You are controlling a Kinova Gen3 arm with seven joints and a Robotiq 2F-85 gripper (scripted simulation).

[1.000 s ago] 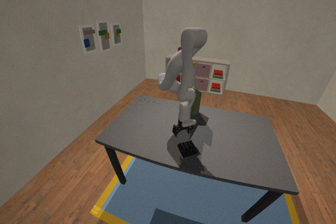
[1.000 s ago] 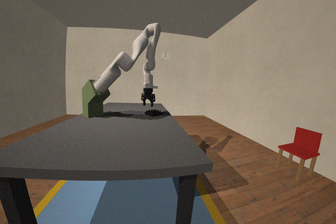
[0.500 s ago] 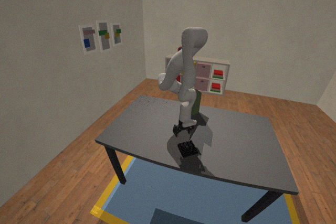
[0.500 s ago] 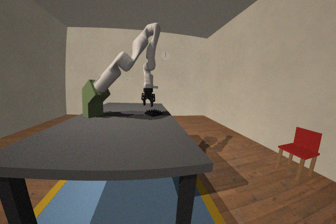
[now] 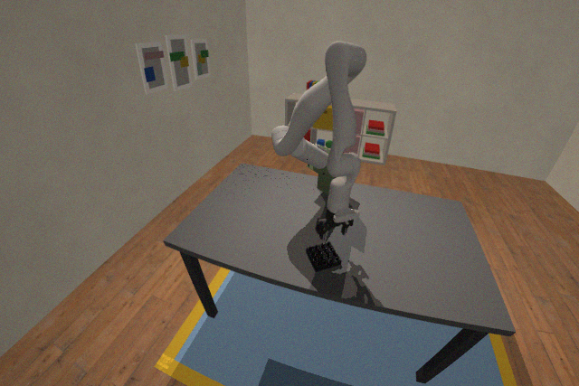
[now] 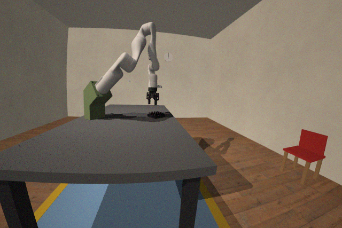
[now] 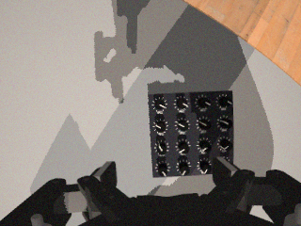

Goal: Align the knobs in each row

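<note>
Pincer (image 5: 335,230) (image 6: 152,103) (image 7: 164,170): wide, black, angular, above the desk (image 5: 261,222) (image 6: 110,142) (image 7: 52,61). Box (image 5: 325,257) (image 6: 156,115) (image 7: 171,113): square, dark, below pincer.

knob box (image 5: 325,256) (image 6: 156,115) (image 7: 170,137) | black, sixteen knobs | flat on table (image 5: 397,250) (image 6: 110,148) (image 7: 52,56)

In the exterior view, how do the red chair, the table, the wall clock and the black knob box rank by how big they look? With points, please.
1. Table (image 6: 110,148)
2. Red chair (image 6: 313,143)
3. Black knob box (image 6: 156,115)
4. Wall clock (image 6: 166,57)
</note>
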